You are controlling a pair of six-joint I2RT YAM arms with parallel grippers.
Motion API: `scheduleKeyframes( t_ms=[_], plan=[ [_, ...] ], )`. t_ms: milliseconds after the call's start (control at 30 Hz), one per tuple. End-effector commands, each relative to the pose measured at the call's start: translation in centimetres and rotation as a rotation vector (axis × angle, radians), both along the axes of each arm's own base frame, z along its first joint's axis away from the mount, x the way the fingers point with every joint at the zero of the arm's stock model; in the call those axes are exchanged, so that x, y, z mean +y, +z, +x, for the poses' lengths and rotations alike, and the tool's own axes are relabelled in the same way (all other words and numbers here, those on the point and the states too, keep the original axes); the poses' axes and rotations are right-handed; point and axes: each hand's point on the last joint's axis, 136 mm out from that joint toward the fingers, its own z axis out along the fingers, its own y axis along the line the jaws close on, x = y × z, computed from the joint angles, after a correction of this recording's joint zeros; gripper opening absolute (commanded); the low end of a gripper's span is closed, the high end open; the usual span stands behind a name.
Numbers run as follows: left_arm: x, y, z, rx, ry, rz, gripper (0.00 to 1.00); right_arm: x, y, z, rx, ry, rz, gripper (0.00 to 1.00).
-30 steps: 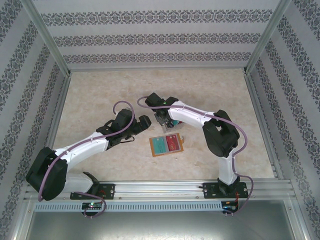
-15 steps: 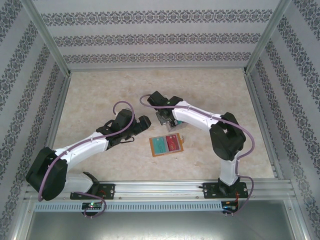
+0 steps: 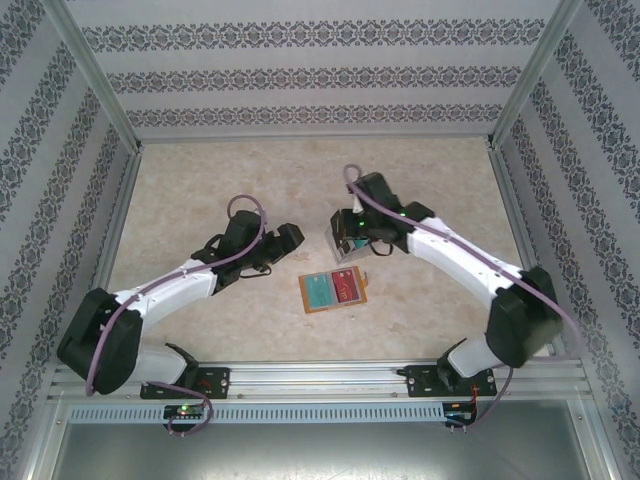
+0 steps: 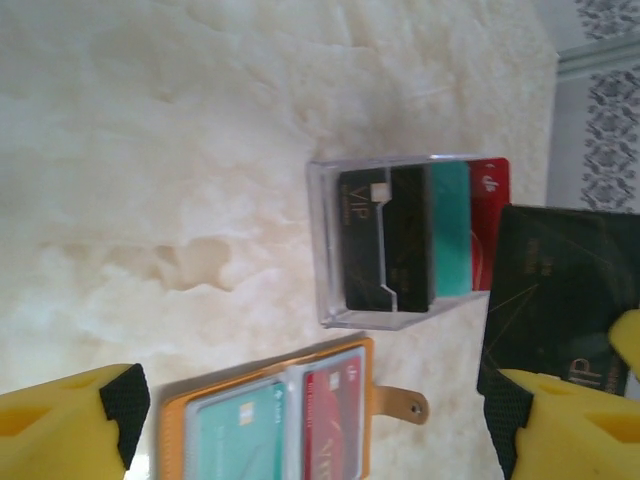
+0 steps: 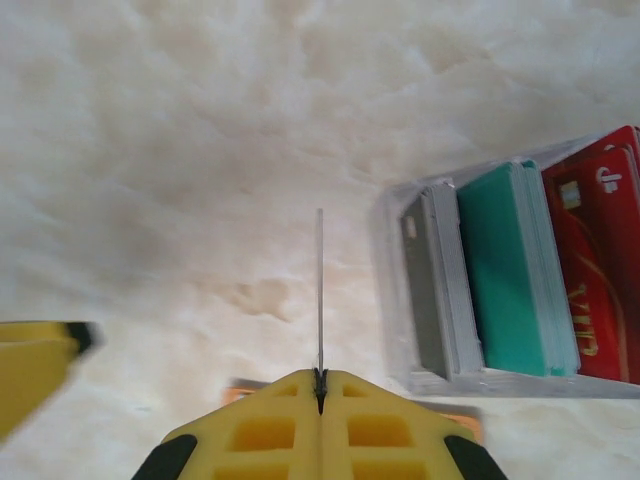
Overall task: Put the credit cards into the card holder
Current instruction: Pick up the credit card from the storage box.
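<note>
The card holder (image 3: 333, 291) lies open on the table, orange-tan, with a teal card (image 4: 232, 432) and a red card (image 4: 340, 415) in its grey pockets and its snap tab (image 4: 408, 406) sticking out. Beyond it a clear box (image 4: 330, 250) holds black, teal and red credit cards (image 4: 450, 240); the same stacks (image 5: 510, 270) appear in the right wrist view. My right gripper (image 5: 320, 378) is shut on a black card (image 4: 555, 290), seen edge-on (image 5: 320, 290), just above the box (image 3: 343, 248). My left gripper (image 4: 315, 405) hangs open to the left of the holder, holding nothing.
Marble-patterned tabletop (image 3: 200, 180) enclosed by patterned walls and an aluminium frame (image 3: 320, 375). A yellow finger of the left gripper (image 5: 30, 370) pokes into the right wrist view. The two grippers are close together near the box.
The right arm swung its elbow out to the right and its gripper shifted right over the box, holding the black card. The left gripper edged slightly up.
</note>
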Motion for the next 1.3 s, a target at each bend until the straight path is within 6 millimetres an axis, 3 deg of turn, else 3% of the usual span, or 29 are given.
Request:
scheduleKeyframes(
  t_ms=[0,267,500,733,933,1033,1267],
  plan=[
    [-3.4,4.8,1.5,-0.096,-0.104,-0.201,0.85,2.4,3.5,0.1,0.031,0.025,0.377,0.0],
    [-6.2,8.9,3.0,-0.165,-0.182,-0.38,0.74,2.0,5.4,0.0,0.064,0.034,0.586,0.0],
    [-6.4,9.5,3.8,-0.173,-0.179,-0.415,0.58,1.8,4.4,0.1,0.103,0.03,0.628,0.0],
    [-6.7,10.4,3.9,-0.181,-0.201,-0.479,0.31,1.4,4.2,0.5,0.12,0.03,0.676,0.0],
    [-6.6,10.5,4.0,-0.177,-0.197,-0.462,0.01,1.4,4.6,0.4,0.117,0.058,0.695,0.03],
    [-6.6,10.6,3.8,-0.175,-0.205,-0.47,0.0,1.7,5.4,0.3,0.108,0.098,0.724,0.1],
    [-7.0,11.9,3.1,-0.196,-0.257,-0.509,0.0,2.2,5.9,0.3,0.13,0.168,0.757,0.15]
  ],
)
